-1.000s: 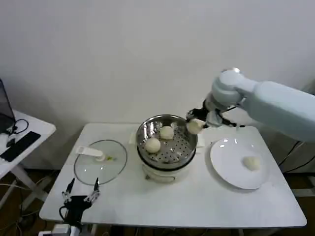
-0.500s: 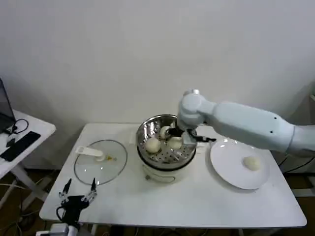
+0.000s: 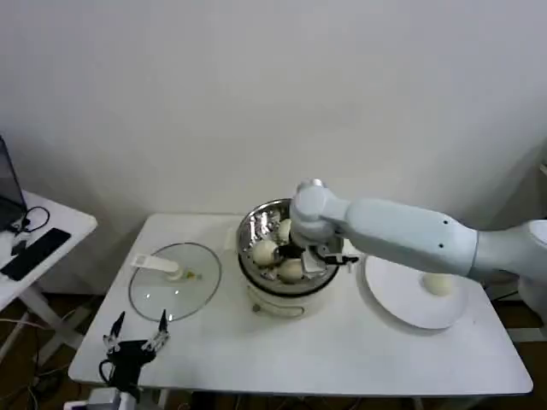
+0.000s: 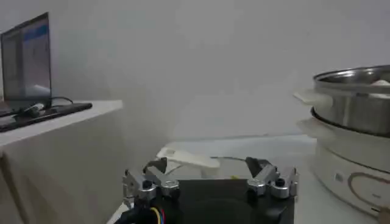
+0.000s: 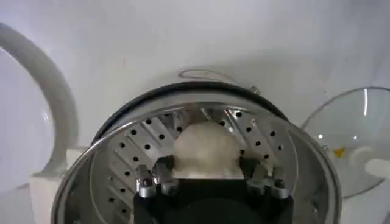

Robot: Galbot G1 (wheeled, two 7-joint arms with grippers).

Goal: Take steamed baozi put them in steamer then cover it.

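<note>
- Head view: your right gripper (image 3: 301, 260) is down inside the steamer (image 3: 249, 232) at frame centre, its fingers closed around a baozi (image 3: 291, 271) low over the perforated floor. Two more buns (image 3: 265, 251) lie just beside it in the basket. A fourth bun (image 3: 437, 284) sits on the white plate (image 3: 402, 307) at right, partly behind the arm. The cover (image 3: 174, 278) lies flat on the table, left of the steamer. The left gripper (image 3: 137, 335) is parked at lower left with its fingers apart.
- Left wrist view: the left gripper (image 4: 210, 182) holds nothing, and the steamer wall (image 4: 353, 100) stands at the right edge.
- Right wrist view: the held bun (image 5: 206, 149) sits between the two fingers (image 5: 159, 176), over the holes.
- You are placing the third bun. Next, release it, lift clear of the rim, and go for the bun on the plate; the cover comes last.
</note>
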